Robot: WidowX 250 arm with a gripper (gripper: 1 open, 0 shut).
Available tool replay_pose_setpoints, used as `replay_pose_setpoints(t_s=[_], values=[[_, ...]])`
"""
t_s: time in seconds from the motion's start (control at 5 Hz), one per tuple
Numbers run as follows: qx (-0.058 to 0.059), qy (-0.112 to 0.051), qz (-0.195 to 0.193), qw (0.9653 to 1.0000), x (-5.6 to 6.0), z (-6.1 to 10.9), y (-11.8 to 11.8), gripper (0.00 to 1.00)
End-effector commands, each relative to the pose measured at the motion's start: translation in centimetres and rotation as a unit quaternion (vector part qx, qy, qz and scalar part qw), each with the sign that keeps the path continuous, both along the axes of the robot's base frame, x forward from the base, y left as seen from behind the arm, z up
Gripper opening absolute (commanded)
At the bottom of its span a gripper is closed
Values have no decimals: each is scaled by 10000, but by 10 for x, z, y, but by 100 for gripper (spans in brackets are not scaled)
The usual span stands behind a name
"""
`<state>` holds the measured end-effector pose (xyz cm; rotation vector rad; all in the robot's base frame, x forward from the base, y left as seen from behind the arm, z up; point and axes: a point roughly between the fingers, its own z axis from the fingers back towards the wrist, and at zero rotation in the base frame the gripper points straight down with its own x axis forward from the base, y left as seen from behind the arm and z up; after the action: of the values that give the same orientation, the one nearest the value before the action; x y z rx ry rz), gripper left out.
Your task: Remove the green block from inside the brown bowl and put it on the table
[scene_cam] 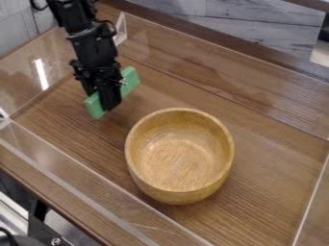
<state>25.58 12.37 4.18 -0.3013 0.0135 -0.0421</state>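
The green block [96, 105] lies tilted in the jaws of my black gripper [111, 97], which is shut on it, left of the brown bowl [180, 154]. The block's lower end is at or just above the table [257, 96]; I cannot tell whether it touches. Its upper end [133, 78] shows on the other side of the fingers. The bowl sits upright in the middle of the table, and its inside holds nothing. The arm reaches down from the top left.
Clear acrylic walls [26, 72] stand around the table's edges, one close to the left of the gripper. A grey marbled surface [244, 29] runs behind the far wall. Dark equipment [52, 235] sits below the front left corner.
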Motion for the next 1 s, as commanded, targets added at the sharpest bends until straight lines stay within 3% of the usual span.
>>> replay_pose_setpoints(t_s=[0.0,0.8], values=[[150,-224,57,9996,9,14,12,0],[44,-92,110,9999,10,12,16,0]])
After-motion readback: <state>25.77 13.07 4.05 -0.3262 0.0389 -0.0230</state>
